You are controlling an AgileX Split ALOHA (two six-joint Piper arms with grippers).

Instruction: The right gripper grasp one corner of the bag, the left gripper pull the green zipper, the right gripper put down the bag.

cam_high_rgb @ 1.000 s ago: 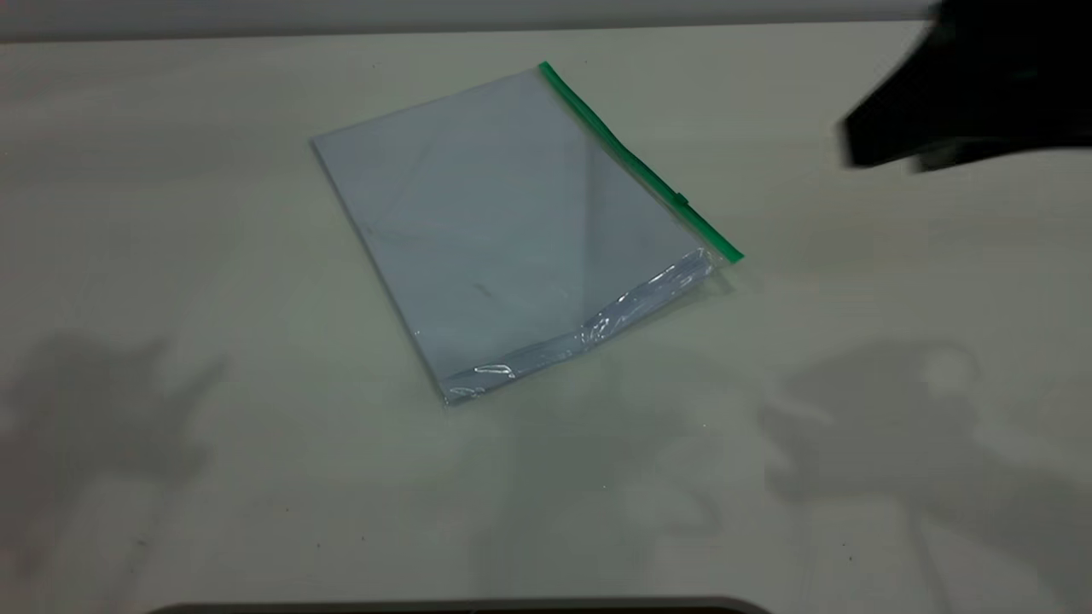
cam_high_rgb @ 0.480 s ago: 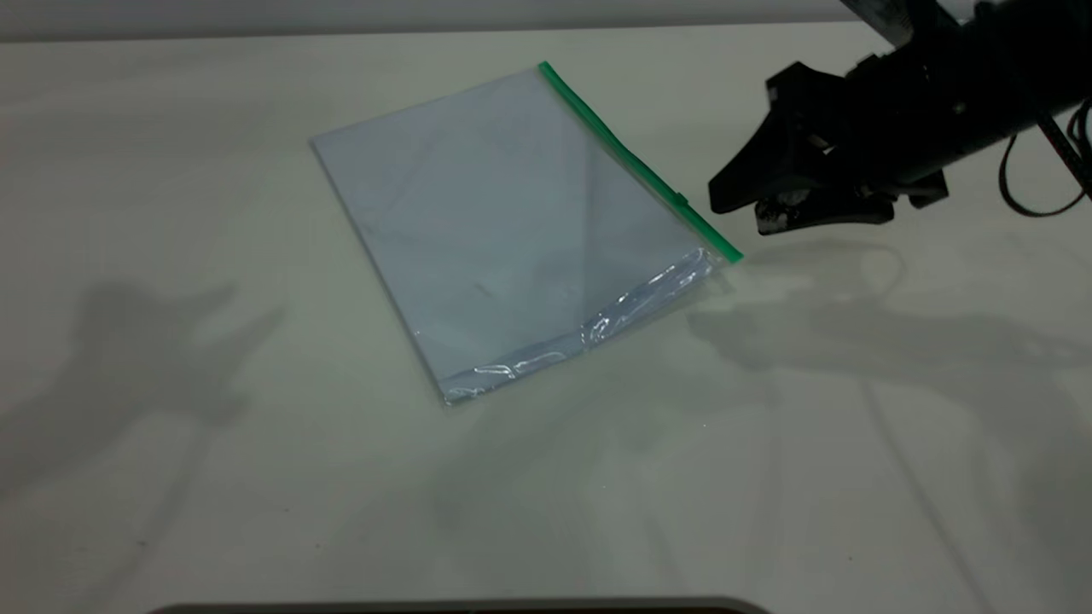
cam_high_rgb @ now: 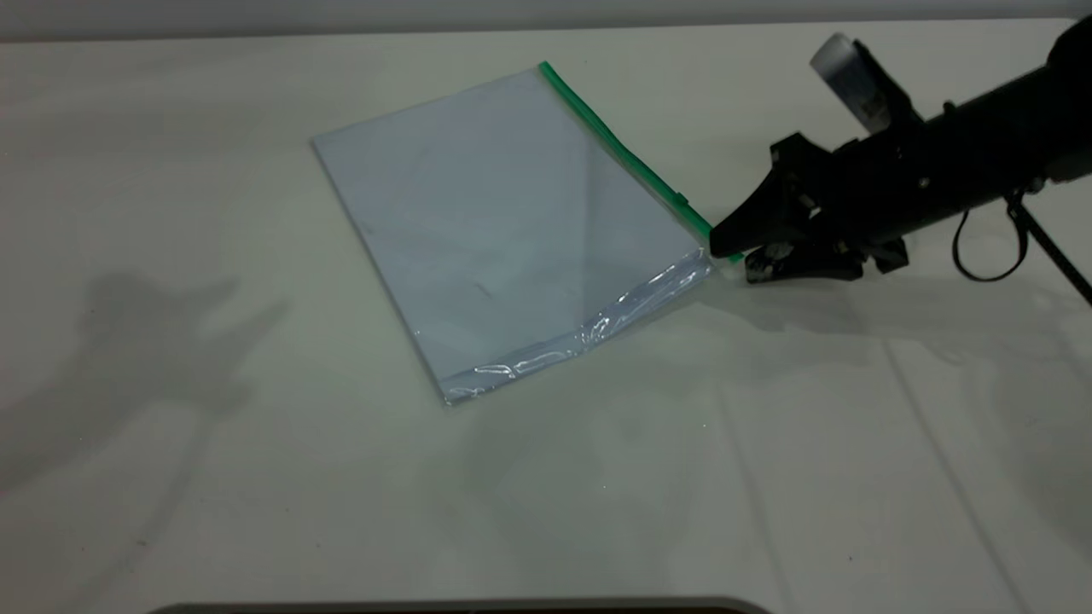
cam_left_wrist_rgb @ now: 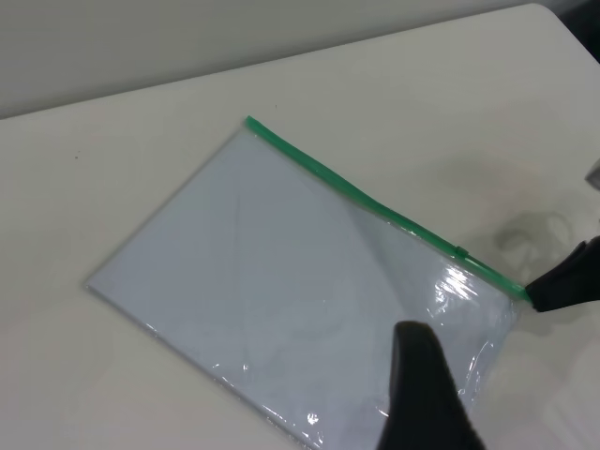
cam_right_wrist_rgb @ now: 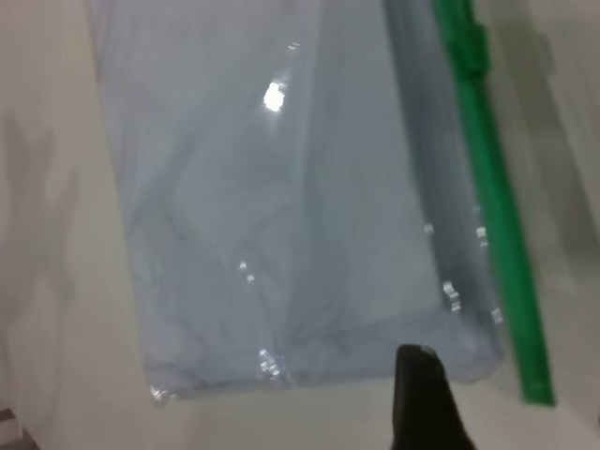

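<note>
I'm on the first step: getting my right claw (cam_high_rgb: 732,256) onto the corner of the bag (cam_high_rgb: 721,252). The bag (cam_high_rgb: 512,230) lies flat on the desk (cam_high_rgb: 256,477), nothing lifted yet, with the green zipper (cam_high_rgb: 627,153) running along its far-right long edge and the small slider tab (cam_high_rgb: 682,200) sitting near the end closest to my right arm. In the exterior view the right claw's two fingers are parted, the upper tip touching or just over the green end of the strip, the lower one just beside the corner at desk level; it isn't gripping anything yet as far as I can judge. From the right wrist view one finger (cam_right_wrist_rgb: 422,398) sits just short of the bag's short crinkly edge.

The left claw (cam_left_wrist_rgb: 427,394) hovers above the bag's near end; it is open.

Next, I judge, I need to ease the right claw forward so the corner slips between the fingers, then close. The thin plastic lies flush on the desk, so the lower finger may push it away.
</note>
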